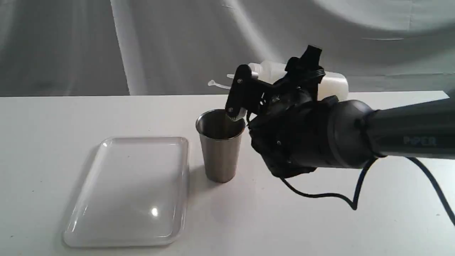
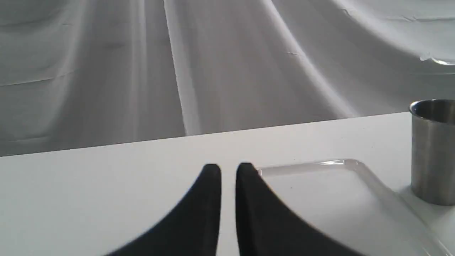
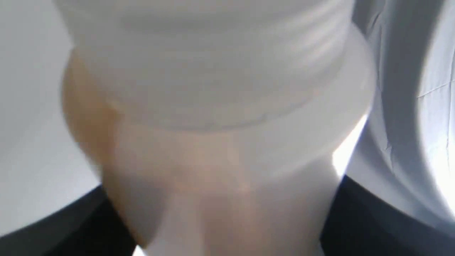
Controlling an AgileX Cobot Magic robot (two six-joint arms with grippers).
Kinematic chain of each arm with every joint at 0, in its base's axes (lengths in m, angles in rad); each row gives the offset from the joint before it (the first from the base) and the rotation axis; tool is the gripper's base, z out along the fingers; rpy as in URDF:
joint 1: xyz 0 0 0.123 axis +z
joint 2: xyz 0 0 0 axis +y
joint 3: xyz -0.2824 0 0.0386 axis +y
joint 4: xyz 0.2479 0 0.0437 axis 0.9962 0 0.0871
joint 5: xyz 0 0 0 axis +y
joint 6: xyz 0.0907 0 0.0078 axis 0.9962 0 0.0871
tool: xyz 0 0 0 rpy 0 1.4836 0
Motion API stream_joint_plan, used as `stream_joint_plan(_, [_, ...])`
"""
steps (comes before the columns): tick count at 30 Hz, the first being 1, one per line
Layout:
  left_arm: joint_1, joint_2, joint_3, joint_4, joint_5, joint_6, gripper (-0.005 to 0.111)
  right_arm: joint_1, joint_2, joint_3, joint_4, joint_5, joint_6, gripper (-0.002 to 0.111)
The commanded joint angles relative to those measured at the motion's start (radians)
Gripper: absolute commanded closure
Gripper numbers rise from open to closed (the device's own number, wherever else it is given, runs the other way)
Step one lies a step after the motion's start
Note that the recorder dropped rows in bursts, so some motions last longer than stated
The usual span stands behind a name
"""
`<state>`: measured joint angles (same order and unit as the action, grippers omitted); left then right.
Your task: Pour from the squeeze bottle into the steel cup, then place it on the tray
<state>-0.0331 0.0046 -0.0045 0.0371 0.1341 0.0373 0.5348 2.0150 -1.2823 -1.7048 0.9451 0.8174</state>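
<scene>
We see the right arm (image 1: pixel 391 131) reaching in from the right of the exterior view, its jaws clamped on the squeeze bottle (image 1: pixel 332 84). The bottle is held well off the counter (image 1: pixel 320 224) and lies almost on its side, its cone nozzle (image 1: pixel 233 76) pointing left and the thin cap strap (image 1: pixel 217 84) trailing beyond it. The nozzle sits over the mouth of the steel cup (image 1: pixel 220 149). The view is too coarse for us to say whether any liquid is leaving it. The cup stands upright on the counter just right of the tray (image 1: pixel 142 139), close to its rim but apparently not touching, and the tray lies flat with nothing on it. In the right wrist view the bottle (image 3: pixel 220 142) fills the blurred frame, an amber tint showing on one flank and dark fingers (image 3: pixel 373 224) pressing both sides. In the left wrist view the left jaws are drawn together with only a thin slit between the fingers (image 2: pixel 209 202). They hold nothing and hover high over the counter (image 2: pixel 106 177) beside a corner of the tray (image 2: pixel 355 165), with the cup (image 2: pixel 432 156) beyond. A pale draped cloth (image 1: pixel 142 46) hangs behind.
</scene>
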Motion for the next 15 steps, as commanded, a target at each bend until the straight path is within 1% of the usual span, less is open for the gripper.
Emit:
stream_joint_plan(1, [-0.005,-0.005,0.004,0.003,-0.002,-0.003,0.098,0.003,-0.01,0.018,-0.04,0.061,0.001,0.074])
stream_joint_plan(10, [-0.005,-0.005,0.004,0.003,-0.002,-0.003,0.098,0.015,-0.027,0.018,-0.04,0.09,-0.012,0.074])
stream_joint_plan(15, [-0.005,-0.005,0.004,0.003,-0.002,-0.007,0.098,0.025,-0.039,0.018,-0.04,0.09,-0.092,0.074])
